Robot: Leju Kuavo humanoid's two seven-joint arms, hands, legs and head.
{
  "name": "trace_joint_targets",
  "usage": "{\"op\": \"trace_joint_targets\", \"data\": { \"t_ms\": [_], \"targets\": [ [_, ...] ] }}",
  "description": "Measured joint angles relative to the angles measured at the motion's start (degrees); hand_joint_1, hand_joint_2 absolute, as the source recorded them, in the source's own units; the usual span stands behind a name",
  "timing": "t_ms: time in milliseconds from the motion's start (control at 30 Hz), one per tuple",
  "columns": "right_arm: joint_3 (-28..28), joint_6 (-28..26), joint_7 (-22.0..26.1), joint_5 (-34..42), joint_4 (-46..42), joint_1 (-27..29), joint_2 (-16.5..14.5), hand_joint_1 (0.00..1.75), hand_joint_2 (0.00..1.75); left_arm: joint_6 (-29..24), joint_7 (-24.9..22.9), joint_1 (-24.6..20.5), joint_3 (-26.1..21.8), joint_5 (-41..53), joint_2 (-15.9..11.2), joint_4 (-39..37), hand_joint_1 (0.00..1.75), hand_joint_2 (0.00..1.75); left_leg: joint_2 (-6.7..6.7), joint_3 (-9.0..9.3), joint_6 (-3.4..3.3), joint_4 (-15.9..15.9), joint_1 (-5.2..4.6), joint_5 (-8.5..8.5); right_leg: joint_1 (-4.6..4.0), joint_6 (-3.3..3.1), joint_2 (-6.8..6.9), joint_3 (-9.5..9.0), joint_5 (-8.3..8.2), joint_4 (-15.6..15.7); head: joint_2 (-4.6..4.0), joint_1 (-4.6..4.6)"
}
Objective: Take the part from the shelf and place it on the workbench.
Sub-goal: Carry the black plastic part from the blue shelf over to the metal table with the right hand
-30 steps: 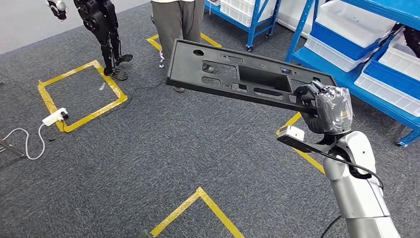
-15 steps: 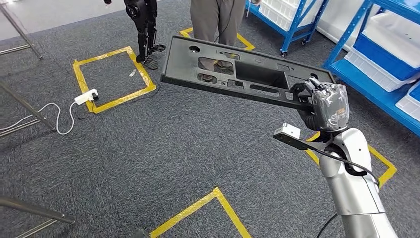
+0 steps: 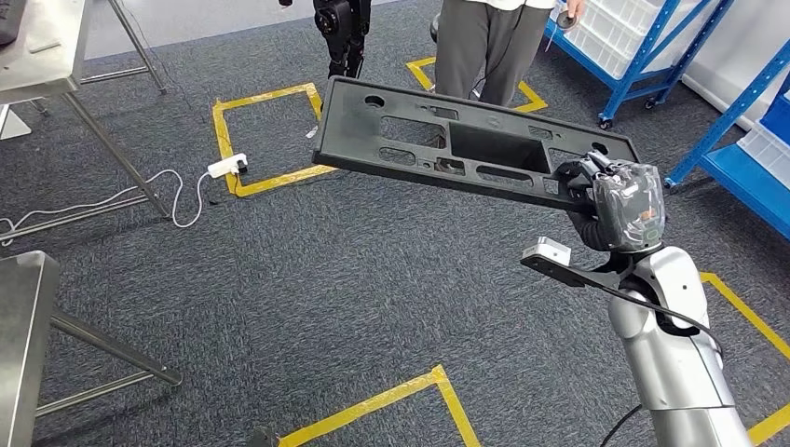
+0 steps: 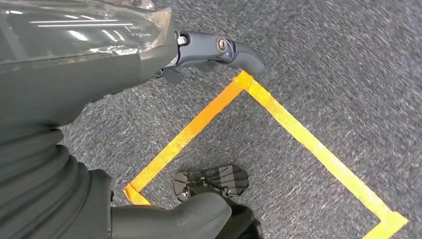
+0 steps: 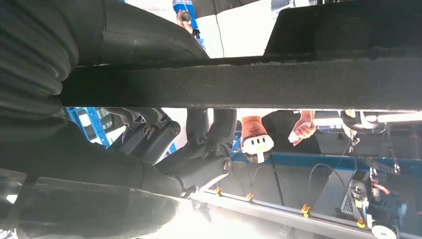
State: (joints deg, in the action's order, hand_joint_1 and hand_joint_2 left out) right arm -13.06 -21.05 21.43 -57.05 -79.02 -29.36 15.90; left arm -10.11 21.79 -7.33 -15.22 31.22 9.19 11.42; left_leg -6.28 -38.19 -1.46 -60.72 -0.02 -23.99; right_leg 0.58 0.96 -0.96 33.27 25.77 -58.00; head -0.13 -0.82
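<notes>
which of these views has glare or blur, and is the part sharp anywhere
Head view: evenly lit and sharp, the black part crisp in the right hand, slight sheen on the hand's cover. Left wrist view: streaky glare on the left hand cover, carpet a bit smeared. Right wrist view: part dark, backlit by a blown-out white background.
</notes>
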Motion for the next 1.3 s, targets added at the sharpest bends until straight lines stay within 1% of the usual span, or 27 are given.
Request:
{"op": "trace_joint_targets", "data": {
  "t_ms": [33,100,133,167,200,233,300,367,433,500,533,600,667,700,733,800,867,900,933,967,1033,1067,1100,1167,1200,1233,1300],
  "targets": [
    [0.0,0.2,-0.3,-0.3,-0.3,0.1,0.0,1.73,1.75,0.1,0.0,-0.1,-0.1,0.0,0.0,0.0,0.00,1.75,1.56,-1.01,0.23,-2.1,-0.07,-1.29,0.23,-0.52,0.59,-0.22,-0.10,0.3,0.00,-0.08],
    [0.0,0.6,-0.9,-0.9,-1.0,0.4,0.1,1.73,1.75,0.4,0.1,-0.3,-0.1,0.0,0.0,0.0,0.00,1.75,4.79,-4.38,0.69,-9.1,0.08,-4.88,0.08,-1.28,1.78,-0.45,-0.02,0.4,0.00,-0.13],
    [0.0,0.6,-1.1,-1.2,-1.3,0.7,0.1,1.73,1.75,0.4,0.1,-0.3,-0.1,0.0,0.0,0.0,0.00,1.75,5.43,-6.10,0.92,-12.5,0.31,-6.11,-0.02,-1.44,2.41,-0.49,0.05,0.4,0.00,-0.13],
    [0.0,0.6,-1.2,-1.4,-1.5,1.0,0.1,1.73,1.75,0.5,0.0,-0.4,-0.1,0.1,0.0,0.0,0.00,1.75,5.76,-7.12,1.13,-14.4,0.55,-6.43,-0.04,-1.49,3.05,-0.51,0.09,0.4,0.00,-0.13],
    [0.0,0.6,-1.3,-1.5,-1.6,1.4,0.1,1.73,1.75,0.5,0.0,-0.4,-0.1,0.3,0.1,0.0,0.00,1.75,6.01,-7.15,1.33,-14.3,0.81,-5.80,-0.02,-1.46,3.63,-0.52,0.16,0.4,0.00,-0.15],
    [0.0,0.6,-1.3,-1.6,-1.7,1.6,0.1,1.73,1.75,0.7,0.0,-0.4,-0.1,0.4,0.1,0.0,0.00,1.75,6.38,-6.07,1.51,-12.2,1.04,-4.38,0.02,-1.37,4.17,-0.55,0.23,0.3,0.00,-0.15],
    [0.1,0.7,-1.3,-1.4,-2.0,1.9,0.1,1.73,1.75,0.9,-0.1,-0.4,-0.1,0.7,0.0,0.0,0.00,1.75,8.36,-1.99,1.68,-4.7,1.21,-1.35,-0.12,-0.84,5.14,-0.56,0.62,0.0,0.00,-0.20],
    [0.2,0.9,-1.2,-1.1,-2.1,1.8,0.2,1.73,1.75,0.9,-0.7,-0.5,-0.1,1.0,-0.1,0.0,0.00,1.75,9.50,0.44,1.17,-0.2,0.99,-0.20,-0.59,-0.14,6.03,-0.58,1.06,-0.3,0.00,0.01],
    [0.2,1.2,-1.0,-0.8,-2.1,1.7,0.1,1.73,1.75,0.9,-2.0,-0.3,-0.1,1.3,-0.2,0.0,0.00,1.75,8.37,0.45,0.22,0.3,0.54,-0.20,-0.96,0.52,7.03,-0.72,1.28,-0.4,0.00,0.29],
    [0.0,1.2,-0.7,-0.7,-1.9,1.6,-0.2,1.73,1.75,1.5,-4.9,-0.1,-0.1,1.6,-0.3,0.0,0.00,1.75,7.15,0.68,-0.74,0.8,0.39,0.13,-0.63,1.12,6.08,-0.34,2.07,-1.3,0.00,0.33],
    [-0.1,1.1,-0.6,-0.7,-1.7,1.6,-0.4,1.73,1.75,2.0,-6.9,0.0,-0.1,1.8,-0.4,0.0,0.00,1.75,6.59,0.83,-1.20,1.1,0.46,0.35,-0.33,1.24,4.79,0.40,3.09,-3.0,0.00,0.36],
    [-0.3,0.9,-0.4,-0.8,-1.0,1.6,-0.6,1.73,1.75,3.1,-11.8,0.2,-0.1,2.5,-0.5,-0.1,0.00,1.75,5.36,0.90,-1.73,1.2,0.54,0.60,0.07,1.11,2.14,3.50,6.19,-9.8,0.00,0.49],
    [-0.6,0.7,-0.3,-1.1,-0.2,1.7,-1.0,1.73,1.75,3.7,-16.5,0.7,-0.1,3.1,-0.6,-0.2,0.00,1.75,3.85,0.89,-1.81,1.2,0.49,0.63,0.13,1.31,1.32,6.63,8.25,-16.2,0.00,0.52],
    [-0.7,0.6,-0.3,-1.2,0.1,1.7,-1.2,1.73,1.75,3.8,-18.2,1.0,-0.1,3.4,-0.7,-0.3,0.00,1.75,3.08,0.89,-1.81,1.2,0.47,0.65,0.12,1.59,1.18,7.00,8.07,-16.7,0.00,0.51],
    [-0.8,0.6,-0.3,-1.2,0.2,1.7,-1.4,1.73,1.75,3.9,-19.4,1.2,-0.1,3.5,-0.7,-0.3,0.00,1.75,2.31,0.92,-1.77,1.2,0.47,0.68,0.17,1.96,1.00,6.15,6.91,-14.7,0.00,0.51],
    [-1.1,0.5,-0.3,-1.3,0.4,1.6,-1.7,1.73,1.75,4.0,-20.6,1.5,-0.1,3.6,-0.9,-0.3,0.00,1.75,0.84,0.94,-1.57,1.1,0.50,0.80,0.41,2.47,-0.61,2.54,3.63,-6.8,0.00,0.53],
    [-1.3,0.4,-0.3,-1.3,0.5,1.3,-1.9,1.73,1.75,4.0,-20.9,1.6,-0.1,3.7,-1.0,-0.4,0.00,1.75,-0.41,0.75,-1.08,1.1,0.39,1.00,0.32,2.20,-2.06,-0.02,1.66,-1.4,0.00,0.51],
    [-1.4,0.4,-0.3,-1.4,0.5,1.2,-2.0,1.73,1.75,4.1,-21.0,1.6,-0.1,3.7,-1.0,-0.4,0.00,1.75,-0.91,0.61,-0.74,1.2,0.36,1.16,0.09,1.86,-2.26,-0.39,1.42,-0.6,0.00,0.49],
    [-1.4,0.4,-0.3,-1.4,0.6,1.1,-2.2,1.73,1.75,4.1,-21.3,1.7,-0.1,3.7,-1.1,-0.4,0.00,1.75,-1.41,0.48,-0.40,1.4,0.35,1.35,-0.19,1.53,-1.68,-0.48,1.24,-0.6,0.00,0.47],
    [-1.5,0.4,-0.3,-1.4,0.6,1.0,-2.5,1.73,1.75,4.1,-21.9,1.9,-0.1,3.8,-1.2,-0.4,0.00,1.75,-1.45,0.32,-0.12,1.4,0.41,1.38,0.13,1.13,-1.15,-0.54,1.02,-0.4,0.00,0.38],
    [-1.5,0.4,-0.3,-1.4,0.6,0.8,-3.1,1.73,1.75,3.9,-23.7,2.1,-0.1,4.1,-1.5,-0.4,0.00,1.75,0.84,-0.72,0.33,-0.6,0.30,-0.01,0.62,0.08,0.01,-0.71,0.64,-0.1,0.00,0.17],
    [-1.5,0.3,-0.3,-1.5,0.6,0.8,-3.3,1.73,1.75,3.7,-24.6,2.1,-0.1,4.2,-1.7,-0.4,0.00,1.75,2.67,-2.00,0.48,-3.3,0.29,-1.68,0.80,-0.48,0.67,-0.76,0.53,0.1,0.00,0.06],
    [-1.5,0.3,-0.3,-1.5,0.6,0.8,-3.4,1.73,1.75,3.5,-25.5,2.1,-0.1,4.2,-1.8,-0.4,0.00,1.75,4.27,-3.70,0.68,-6.9,0.27,-3.61,0.49,-0.87,1.33,-0.78,0.56,0.1,0.00,0.02],
    [-1.6,0.3,-0.4,-1.6,0.7,0.8,-3.6,1.73,1.75,3.0,-26.9,2.2,-0.1,4.3,-2.1,-0.4,0.00,1.75,5.45,-6.99,1.04,-13.8,0.55,-6.32,0.11,-1.22,2.77,-0.77,0.63,0.1,0.00,-0.01],
    [-1.6,0.3,-0.5,-1.6,0.7,0.8,-3.7,1.73,1.75,2.9,-27.3,2.2,-0.1,4.3,-2.2,-0.4,0.00,1.75,5.64,-7.50,1.19,-14.9,0.71,-6.29,0.04,-1.23,3.46,-0.75,0.66,0.1,0.00,-0.03],
    [-1.6,0.3,-0.5,-1.6,0.8,0.7,-3.9,1.73,1.75,2.9,-27.6,2.3,-0.1,4.3,-2.3,-0.5,0.00,1.75,5.93,-6.87,1.33,-13.8,0.89,-5.32,0.01,-1.23,4.13,-0.76,0.68,0.1,0.00,-0.03],
    [-1.6,0.3,-0.5,-1.6,0.8,0.5,-4.2,1.73,1.75,2.8,-27.9,2.3,-0.1,4.4,-2.5,-0.5,0.00,1.75,7.83,-2.91,1.52,-6.6,1.18,-2.24,-0.09,-1.04,5.31,-0.80,0.85,-0.1,0.00,-0.05]
  ]
}}
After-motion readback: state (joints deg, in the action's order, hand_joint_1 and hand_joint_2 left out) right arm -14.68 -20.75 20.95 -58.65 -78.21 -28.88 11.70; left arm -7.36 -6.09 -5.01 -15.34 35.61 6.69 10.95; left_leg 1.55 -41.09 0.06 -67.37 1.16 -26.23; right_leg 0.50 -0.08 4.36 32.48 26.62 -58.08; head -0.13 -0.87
